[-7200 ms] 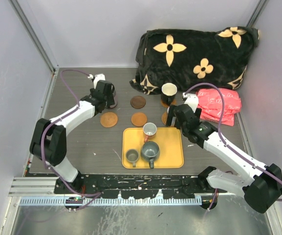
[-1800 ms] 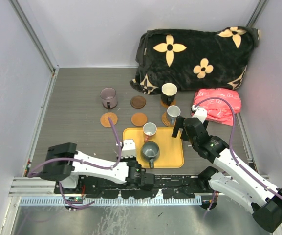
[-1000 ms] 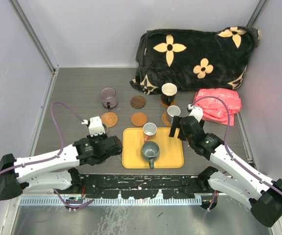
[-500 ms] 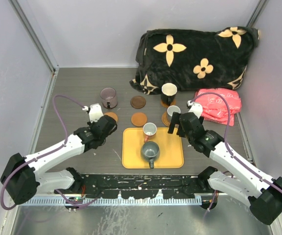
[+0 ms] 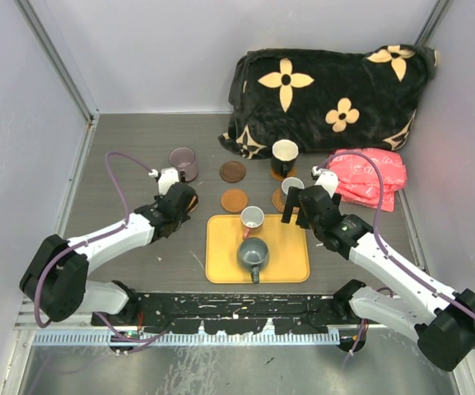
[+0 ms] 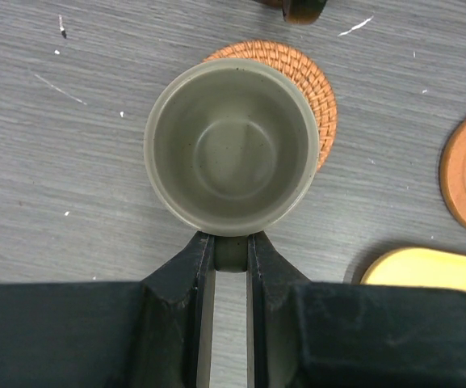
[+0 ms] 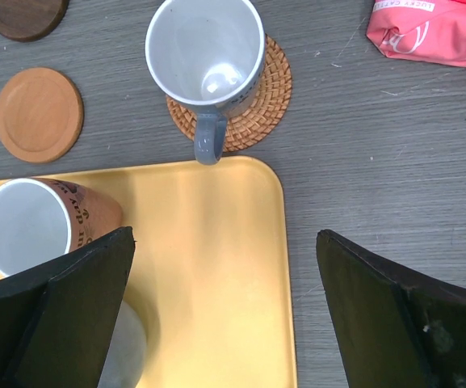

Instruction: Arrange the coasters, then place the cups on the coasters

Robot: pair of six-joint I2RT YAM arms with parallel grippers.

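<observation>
My left gripper (image 5: 181, 200) (image 6: 230, 238) is shut on the handle of the small olive cup (image 6: 230, 153), which hangs over the left part of a woven coaster (image 6: 309, 89); I cannot tell if it rests on it. My right gripper (image 5: 297, 206) (image 7: 225, 235) is open over the yellow tray (image 7: 208, 267), holding nothing. A white cup with a grey handle (image 7: 204, 52) stands on a wicker coaster (image 7: 269, 97). The black cup (image 5: 284, 155) and the purple cup (image 5: 183, 162) stand farther back. A dark brown coaster (image 5: 232, 171) and an orange-brown coaster (image 5: 234, 200) lie bare.
On the yellow tray (image 5: 291, 251) stand a white cup (image 5: 252, 219) and a grey cup (image 5: 252, 253). A black blanket with flower shapes (image 5: 328, 90) fills the back right, with a pink bag (image 5: 369, 177) beside it. Side walls close in left and right.
My left arm has carried the olive cup from the tray's front left corner up to the woven coaster. The right gripper has shifted slightly and stays open.
</observation>
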